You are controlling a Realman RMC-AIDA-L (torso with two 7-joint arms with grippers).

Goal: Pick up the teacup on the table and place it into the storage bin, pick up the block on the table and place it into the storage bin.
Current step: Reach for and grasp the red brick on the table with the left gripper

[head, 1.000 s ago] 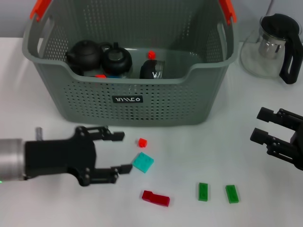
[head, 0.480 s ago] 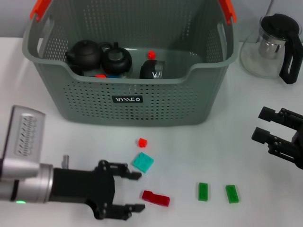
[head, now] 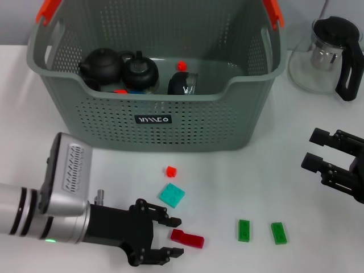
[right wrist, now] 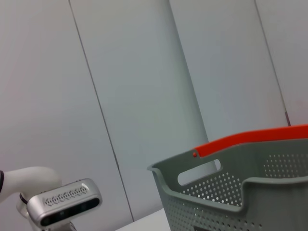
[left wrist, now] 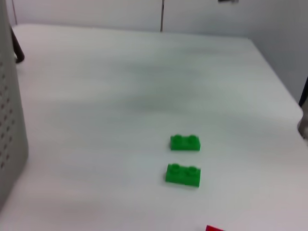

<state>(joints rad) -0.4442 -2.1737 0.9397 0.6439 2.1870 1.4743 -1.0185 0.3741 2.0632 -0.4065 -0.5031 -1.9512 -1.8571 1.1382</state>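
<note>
The grey-green storage bin [head: 153, 122] stands at the back of the table; its rim also shows in the right wrist view [right wrist: 250, 183]. Inside it a dark teacup [head: 183, 83] sits beside two dark teapots [head: 101, 65]. Several blocks lie on the table in front: a red brick [head: 187, 239], a teal plate [head: 171, 195], a tiny red cube [head: 170, 170] and two green bricks [head: 244, 230] [left wrist: 185, 143]. My left gripper [head: 174, 238] is open and low, its fingers flanking the red brick's left end without touching it. My right gripper [head: 311, 149] hangs open at the right edge.
A glass teapot with a black handle [head: 333, 54] stands at the back right. A small red block [head: 181, 65] lies in the bin. The bin's wall [left wrist: 9, 144] shows close by in the left wrist view. White table spreads between the blocks and the right gripper.
My left arm swung toward the table's front edge, carrying its open gripper from beside the teal plate to the red brick. The right arm stayed put.
</note>
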